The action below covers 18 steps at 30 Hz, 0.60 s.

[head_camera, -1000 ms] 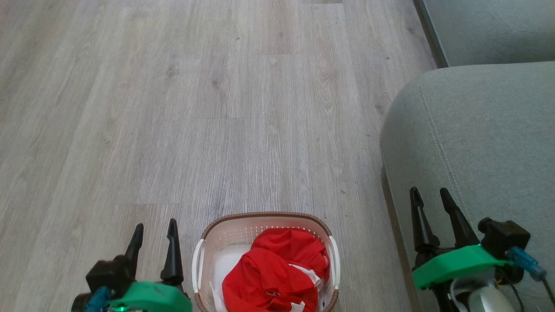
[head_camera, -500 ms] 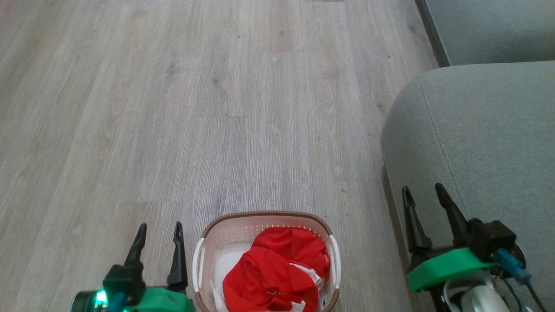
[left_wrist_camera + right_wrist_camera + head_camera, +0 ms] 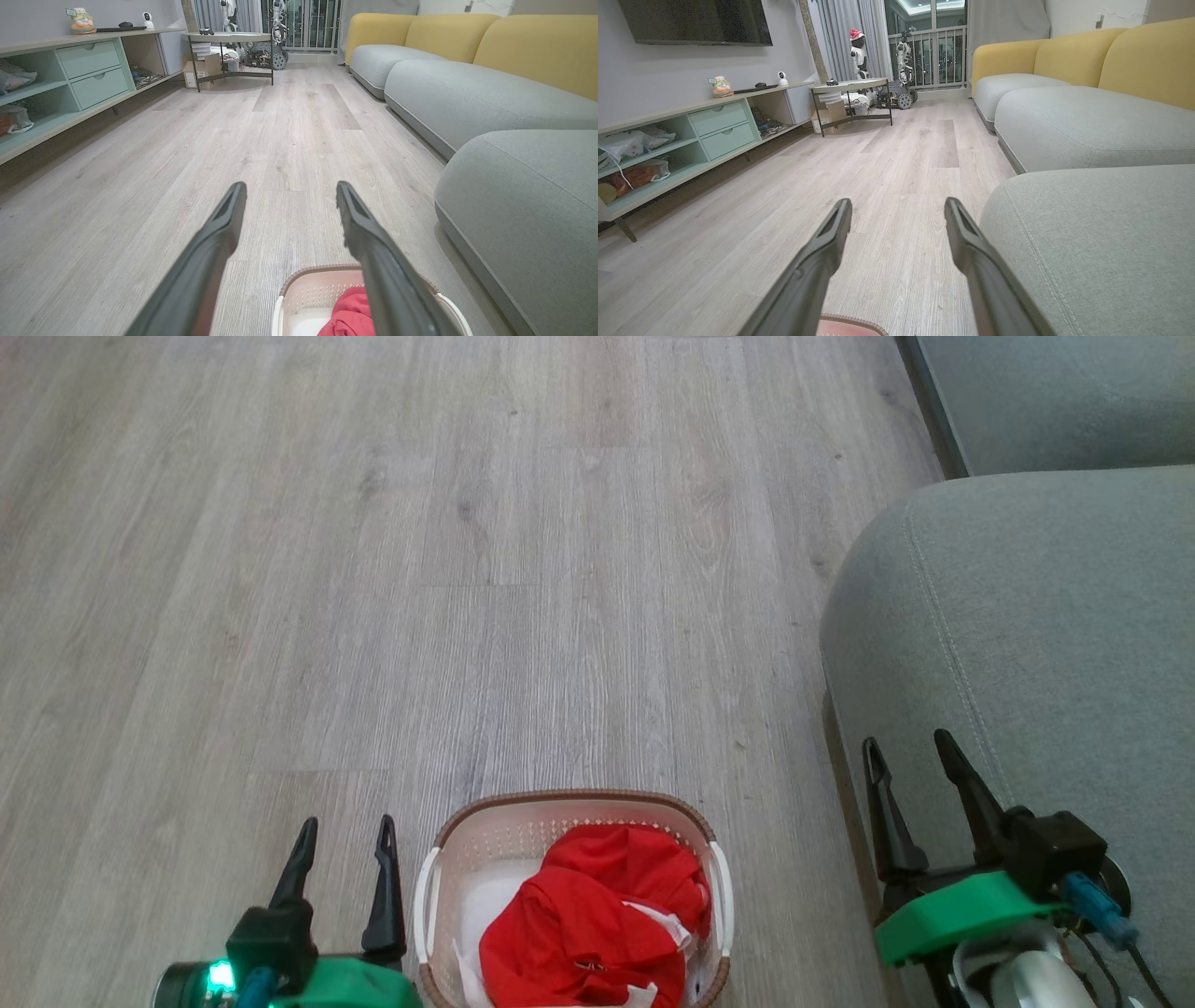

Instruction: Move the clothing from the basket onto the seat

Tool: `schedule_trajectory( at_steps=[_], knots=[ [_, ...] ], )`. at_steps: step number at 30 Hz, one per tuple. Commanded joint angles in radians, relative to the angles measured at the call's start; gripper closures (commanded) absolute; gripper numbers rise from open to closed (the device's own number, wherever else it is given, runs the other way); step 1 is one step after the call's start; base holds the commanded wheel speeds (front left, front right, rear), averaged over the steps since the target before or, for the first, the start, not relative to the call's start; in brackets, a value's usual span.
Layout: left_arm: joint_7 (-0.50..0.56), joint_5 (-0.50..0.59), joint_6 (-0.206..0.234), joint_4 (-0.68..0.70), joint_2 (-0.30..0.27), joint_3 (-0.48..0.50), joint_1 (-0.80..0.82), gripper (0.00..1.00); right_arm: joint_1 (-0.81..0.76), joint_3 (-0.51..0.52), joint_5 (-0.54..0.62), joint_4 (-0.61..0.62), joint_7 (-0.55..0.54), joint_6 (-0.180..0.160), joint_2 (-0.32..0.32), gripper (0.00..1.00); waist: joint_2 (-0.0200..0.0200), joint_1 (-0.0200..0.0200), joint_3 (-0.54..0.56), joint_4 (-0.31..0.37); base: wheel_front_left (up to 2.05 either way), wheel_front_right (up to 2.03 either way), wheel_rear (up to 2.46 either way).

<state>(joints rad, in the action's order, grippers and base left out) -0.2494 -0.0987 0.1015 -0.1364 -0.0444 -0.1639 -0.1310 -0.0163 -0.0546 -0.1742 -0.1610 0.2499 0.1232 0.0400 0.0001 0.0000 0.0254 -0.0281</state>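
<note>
The left gripper (image 3: pixel 346 821) had its two dark fingers spread wide with nothing between them. It hung just to the left of the basket (image 3: pixel 569 796), close to the white handle on that side, and its fingers pointed away from the robot over the pale wood-look floor (image 3: pixel 467 569). The right gripper (image 3: pixel 906 740) was just as wide open and held nothing. It stood well off to the basket's right, farther from it than the left one, with its fingertips seen against the rounded near corner of the seat (image 3: pixel 1027 616). Whether they touched the fabric could not be told.

The basket stood on the floor between the two grippers. The clothing (image 3: pixel 597 915) lay inside it as a crumpled red heap with white trim showing. The heap was bunched toward the basket's right side and left the white bottom bare on the left. In the left wrist view, the basket's brown far rim and a fold of red showed beneath that gripper's right finger.

The grey-green seat rose to the right of the basket, with a strip of floor between them. Farther beyond the basket on that side ran more grey cushions with yellow backrests (image 3: pixel 514 42). Far off to the basket's left stood a low shelf unit (image 3: pixel 70 79) with pale green drawers. Straight beyond the basket, at the end of the floor, stood a round table (image 3: pixel 229 37).
</note>
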Motion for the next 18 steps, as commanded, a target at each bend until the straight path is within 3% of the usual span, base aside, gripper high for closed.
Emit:
schedule_trajectory(
  at_steps=[1, 18],
  knots=[
    [-0.012, -0.003, -0.001, 0.029, -0.006, 0.029, 0.031, 0.0, 0.02, -0.021, 0.005, 0.034, 0.012, 0.008, 0.01, 0.0, -0.0001, 0.0, 0.0, 0.0, 0.0, 0.0, 0.0],
    [-0.012, -0.011, -0.004, 0.019, -0.006, 0.026, 0.04, 0.0, 0.025, -0.014, 0.005, 0.032, 0.012, 0.008, 0.01, 0.0, -0.0001, 0.0, -0.007, -0.001, 0.0, 0.0, 0.0]
  ],
)
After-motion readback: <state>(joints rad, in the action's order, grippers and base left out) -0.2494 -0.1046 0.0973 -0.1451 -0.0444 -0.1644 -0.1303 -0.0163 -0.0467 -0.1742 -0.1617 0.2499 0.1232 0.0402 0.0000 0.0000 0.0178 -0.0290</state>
